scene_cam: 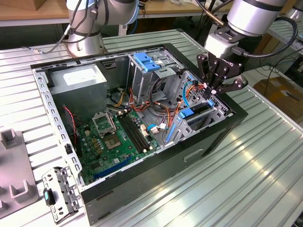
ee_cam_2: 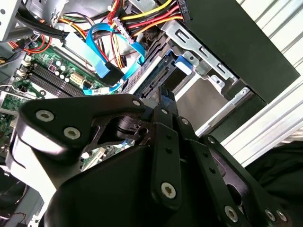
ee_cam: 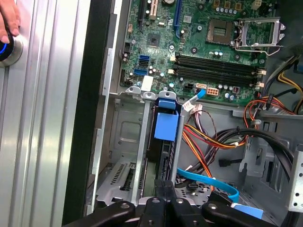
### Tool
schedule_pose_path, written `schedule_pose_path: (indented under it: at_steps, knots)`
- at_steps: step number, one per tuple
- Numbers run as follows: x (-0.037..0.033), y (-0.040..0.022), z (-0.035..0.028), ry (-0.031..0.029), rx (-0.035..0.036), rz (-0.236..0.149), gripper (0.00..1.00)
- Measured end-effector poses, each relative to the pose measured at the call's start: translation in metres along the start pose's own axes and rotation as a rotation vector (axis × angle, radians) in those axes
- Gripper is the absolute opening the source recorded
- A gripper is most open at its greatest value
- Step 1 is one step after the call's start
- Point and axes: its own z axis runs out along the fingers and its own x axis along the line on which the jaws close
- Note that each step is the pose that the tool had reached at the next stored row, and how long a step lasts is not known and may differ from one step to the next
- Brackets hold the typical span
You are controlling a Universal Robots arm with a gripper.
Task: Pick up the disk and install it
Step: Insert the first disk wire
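Note:
The disk (scene_cam: 195,113) stands on edge in the metal drive bay at the exterior view's right end of the open computer case (scene_cam: 222,132). Its blue carrier tabs sit at the ends of its upper edge. In the first wrist view the disk (ee_cam: 166,127) sits between the bay's metal walls, blue tab toward the motherboard. In the second wrist view the disk (ee_cam_2: 183,64) shows its blue tab just past the fingertips. My gripper (scene_cam: 211,93) hangs over the bay, fingers shut together with no gap. Both wrist views show the gripper (ee_cam: 164,187) (ee_cam_2: 168,101) right at the disk's upper edge; contact is unclear.
Coloured cables (scene_cam: 161,111) lie beside the bay. The motherboard (scene_cam: 118,137) covers the case floor, with the grey power supply (scene_cam: 78,78) and a blue latch plate (scene_cam: 146,61) behind. A metal bracket (scene_cam: 59,189) lies outside. A hand (ee_cam: 9,19) rests by a button on the table.

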Motion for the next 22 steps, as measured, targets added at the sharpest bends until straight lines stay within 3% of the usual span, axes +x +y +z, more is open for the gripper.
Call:
schedule_pose_path:
  at_steps: [12, 14, 17, 19, 22]
  knots:
    - [0.0002, -0.0007, 0.0000, 0.0001, 0.0000, 0.000, 0.11]
    - [0.0003, -0.0010, 0.0000, -0.0005, 0.0006, -0.029, 0.11]
    - [0.0001, -0.0060, 0.0002, -0.0010, 0.0010, -0.046, 0.11]
    - [-0.0003, -0.0150, 0.0003, -0.0011, -0.0007, -0.046, 0.11]
    - [-0.0003, -0.0220, 0.0004, -0.0015, -0.0026, -0.046, 0.11]
